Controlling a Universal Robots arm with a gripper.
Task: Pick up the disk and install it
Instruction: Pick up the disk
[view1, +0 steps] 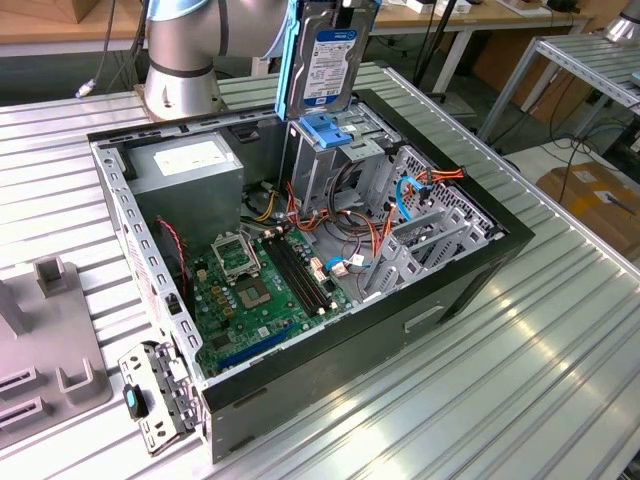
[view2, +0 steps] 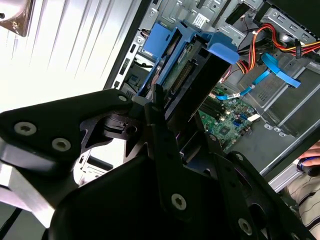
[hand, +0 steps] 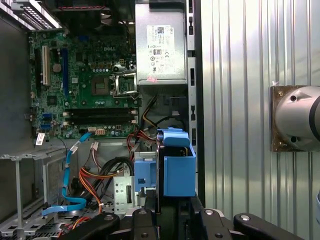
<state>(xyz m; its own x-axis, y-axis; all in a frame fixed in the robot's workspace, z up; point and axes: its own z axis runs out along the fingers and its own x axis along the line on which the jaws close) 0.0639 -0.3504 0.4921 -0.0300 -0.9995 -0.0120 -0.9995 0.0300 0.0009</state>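
Install step in hand — my claw (hand: 167, 207) grips the flat silver-grey hard drive in light-blue plastic rails (view1: 330, 60), which hangs upright beneath it, over the grey metal drive cage (view1: 322, 170). I judge seating needs the rails square to that cage.

The flat rectangular silver-grey disk (view1: 328, 60), at the top centre of the exterior view, looks like dull bare metal under a smooth, slightly glossy white-and-blue paper label (view1: 333, 72), and is framed by satin light-blue moulded plastic rails (view1: 286, 60). Below it, the open black computer case (view1: 420, 318) is matt painted sheet metal outside and bare grey steel inside, around a glossy green circuit board (view1: 255, 290). The ribbed silver table (view1: 520, 400) is brushed aluminium, softly reflective.
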